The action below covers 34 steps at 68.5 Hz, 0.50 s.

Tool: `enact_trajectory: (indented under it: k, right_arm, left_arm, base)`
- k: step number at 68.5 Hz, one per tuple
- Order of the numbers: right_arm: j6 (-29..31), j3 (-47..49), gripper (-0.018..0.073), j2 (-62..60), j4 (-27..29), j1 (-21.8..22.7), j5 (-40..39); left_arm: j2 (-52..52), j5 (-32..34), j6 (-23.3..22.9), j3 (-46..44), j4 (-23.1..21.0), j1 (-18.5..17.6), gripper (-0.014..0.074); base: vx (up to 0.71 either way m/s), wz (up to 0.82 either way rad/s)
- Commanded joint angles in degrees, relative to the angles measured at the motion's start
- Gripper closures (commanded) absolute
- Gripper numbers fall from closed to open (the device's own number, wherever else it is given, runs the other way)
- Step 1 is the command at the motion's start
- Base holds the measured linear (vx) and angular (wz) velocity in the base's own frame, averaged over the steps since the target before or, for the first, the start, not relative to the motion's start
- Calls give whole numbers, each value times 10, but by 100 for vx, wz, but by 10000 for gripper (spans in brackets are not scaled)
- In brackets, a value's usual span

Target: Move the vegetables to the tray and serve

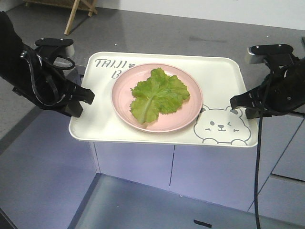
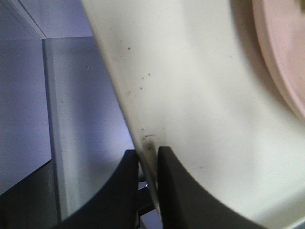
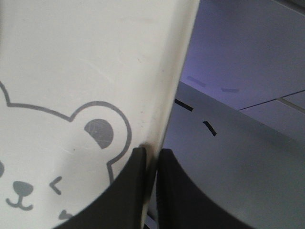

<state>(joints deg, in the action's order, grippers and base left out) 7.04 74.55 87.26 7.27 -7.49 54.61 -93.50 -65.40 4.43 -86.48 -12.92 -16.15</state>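
The green lettuce leaf, the vegetables [image 1: 157, 95], lies on a round pink plate [image 1: 190, 114] in the middle of the cream tray [image 1: 219, 76] with the bear drawing. The tray is held up in the air, out past the counter edge. My left gripper [image 1: 88, 98] is shut on the tray's left rim [image 2: 148, 152], one finger above and one below. My right gripper [image 1: 236, 103] is shut on the right rim [image 3: 151, 155], beside the bear's ear [image 3: 99, 132].
A grey counter top [image 1: 190, 33] lies behind the tray. Pale lilac cabinet fronts [image 1: 209, 171] with drawer seams stand below it. A wooden stand leg [image 1: 74, 14] is at the back left. Black cables [image 1: 257, 181] hang from the right arm.
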Motion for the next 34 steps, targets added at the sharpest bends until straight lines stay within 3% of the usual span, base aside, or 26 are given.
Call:
enact_trajectory:
  k: [1, 34]
  right_arm:
    - [33, 17, 565, -25, 53, -10, -24]
    - [33, 17, 565, -25, 53, -10, -24]
  left_arm:
    - [31, 47, 17, -17, -80, -15, 602]
    - [31, 47, 17, -17, -80, -15, 602]
  base:
    - [-3, -26]
    - [-3, -22]
